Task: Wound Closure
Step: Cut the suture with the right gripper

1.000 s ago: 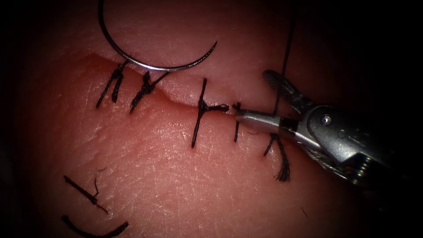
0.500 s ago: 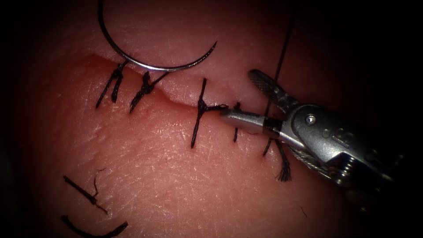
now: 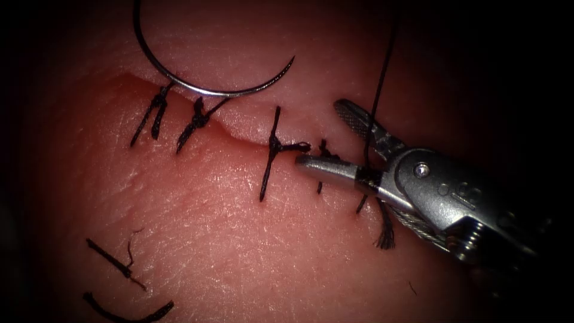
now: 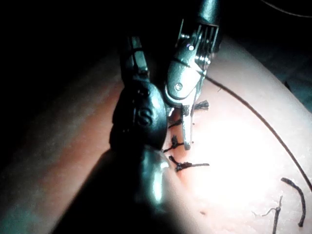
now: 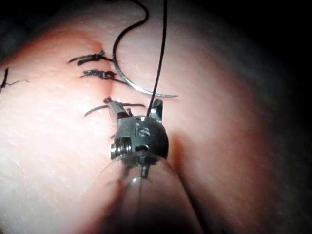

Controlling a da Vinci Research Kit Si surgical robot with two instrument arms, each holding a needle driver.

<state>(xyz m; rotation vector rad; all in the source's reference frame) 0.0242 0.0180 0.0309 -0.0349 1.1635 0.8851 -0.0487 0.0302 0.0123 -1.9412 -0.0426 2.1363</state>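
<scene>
**Open jaws astride a taut thread at the right end of the cut**

Pink tissue [image 3: 227, 239] spreads across the endoscope view, its cut [image 3: 239, 136] running across the upper half and crossed by dark knotted stitches [image 3: 272, 146]. And the curved needle [image 3: 203, 88] lies free on the tissue above the cut, over towards the left end, its point aimed up and right, in nobody's grasp and not driven into the tissue.

Over on the right, the right tool [image 3: 332, 140] reaches in with its jaws spread wide. One jaw lies low along the cut beside the knot of the right-hand stitch; the other is raised up and away. Between them, close to the hinge, a long thread [image 3: 381, 72] runs straight up out of view, taut as a wire. The jaws are not closed on it; this tool holds nothing.

Below the tool a frayed thread tail [image 3: 385, 236] rests on the tissue. Down at lower left, cut ends of thread [image 3: 116, 263] lie loose.

Left tool [image 4: 139, 117] looms dark in its wrist view; its jaws I cannot make out.
</scene>
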